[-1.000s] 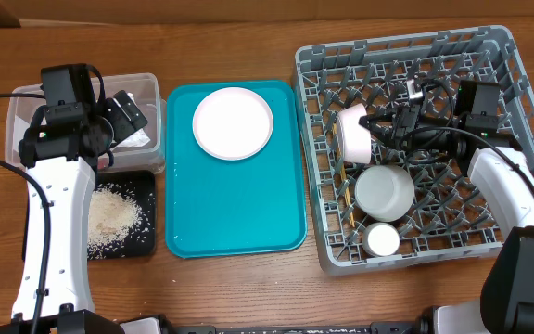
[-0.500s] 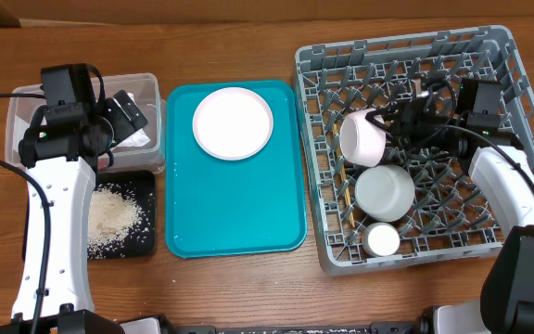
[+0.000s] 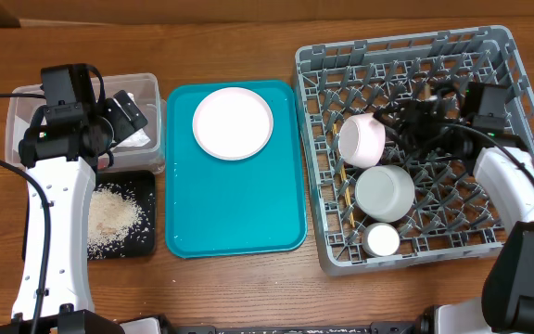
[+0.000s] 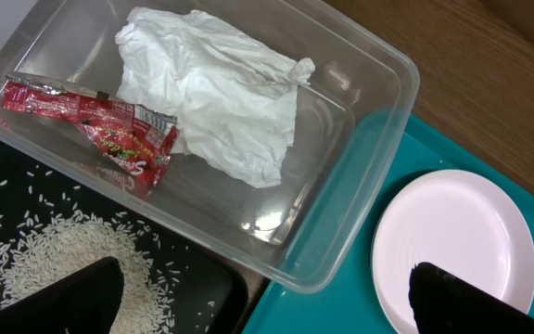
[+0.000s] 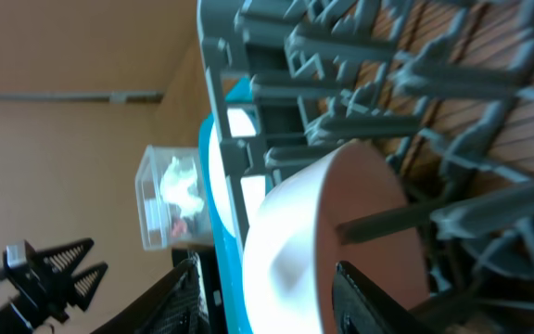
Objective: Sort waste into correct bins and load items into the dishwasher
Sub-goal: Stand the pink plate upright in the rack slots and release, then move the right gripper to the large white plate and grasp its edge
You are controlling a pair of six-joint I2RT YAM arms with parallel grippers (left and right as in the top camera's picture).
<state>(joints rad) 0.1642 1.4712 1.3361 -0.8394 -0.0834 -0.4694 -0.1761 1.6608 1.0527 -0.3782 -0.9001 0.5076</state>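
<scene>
Wooden table point(image 3: 248, 288): in the dish rack point(image 3: 307, 111), past the bowl point(image 3: 385, 191), the smaller pink bowl point(image 3: 362, 139) leans on pegs, with the right gripper point(image 3: 395, 125) beside it, about half open and gripping nothing. Best withdrawn straight (pegs crowd close), lest the pink bowl topple.

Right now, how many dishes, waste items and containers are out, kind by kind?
Dishes: 4 (large pale pink-white plate, small pink dish, grey-white bowl, cream cup)
Waste: 3 (crumpled white paper napkin, red printed wrapper, whitish rice grains)
Containers: 4 (clear plastic tub, black rectangular tray, teal tray, grey plastic rack)
Total: 11
</scene>
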